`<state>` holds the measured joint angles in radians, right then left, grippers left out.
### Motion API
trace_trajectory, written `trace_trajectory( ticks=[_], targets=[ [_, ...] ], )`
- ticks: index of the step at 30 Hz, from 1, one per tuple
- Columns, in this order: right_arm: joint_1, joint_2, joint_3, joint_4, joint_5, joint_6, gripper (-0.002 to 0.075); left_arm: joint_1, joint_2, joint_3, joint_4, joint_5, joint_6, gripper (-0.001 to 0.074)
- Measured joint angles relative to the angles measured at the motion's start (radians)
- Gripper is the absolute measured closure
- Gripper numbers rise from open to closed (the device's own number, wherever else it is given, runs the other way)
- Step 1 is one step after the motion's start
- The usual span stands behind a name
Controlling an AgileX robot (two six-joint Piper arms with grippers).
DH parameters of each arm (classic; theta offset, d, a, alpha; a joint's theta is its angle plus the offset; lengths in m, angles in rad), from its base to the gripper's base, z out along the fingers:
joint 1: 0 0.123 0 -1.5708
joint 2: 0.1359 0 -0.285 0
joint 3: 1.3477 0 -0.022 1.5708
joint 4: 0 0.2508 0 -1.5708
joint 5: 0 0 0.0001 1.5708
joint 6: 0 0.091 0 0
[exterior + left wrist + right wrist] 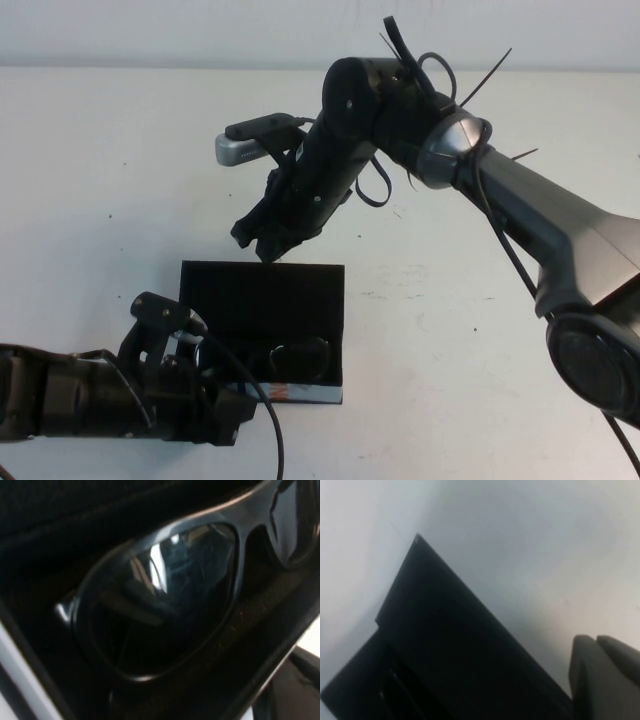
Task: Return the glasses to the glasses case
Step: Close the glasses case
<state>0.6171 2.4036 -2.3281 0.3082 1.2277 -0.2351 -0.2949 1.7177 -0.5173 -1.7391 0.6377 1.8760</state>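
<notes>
White table (100, 180) under everything. Left gripper (205, 355) sits low at the near-left corner of the glasses case (300, 290), can't tell whether its fingers are apart. Case is open, lid up, glasses (290, 358) lying inside on the black lining. Right gripper (262, 243) hangs just past the lid's far edge, fingers together, holding nothing.

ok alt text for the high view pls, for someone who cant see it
An open black glasses case lies on a white table with dark glasses inside it. The left gripper sits outside the case's near-left end, while the right gripper hovers just above the raised lid's far edge.
</notes>
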Motion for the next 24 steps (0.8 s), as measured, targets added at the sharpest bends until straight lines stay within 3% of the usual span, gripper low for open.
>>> trace_trajectory(
  ticks=[15,24],
  targets=[
    [0.044,-0.033,0.004,0.053,0.003,0.029,0.0739,-0.001,0.0,0.0,0.0,-0.002,0.0,0.0735],
    [0.056,-0.136,0.183,0.038,0.003,0.041,0.0739,-0.001,0.0,0.0,0.0,-0.002,0.0,0.0735]
  ],
)
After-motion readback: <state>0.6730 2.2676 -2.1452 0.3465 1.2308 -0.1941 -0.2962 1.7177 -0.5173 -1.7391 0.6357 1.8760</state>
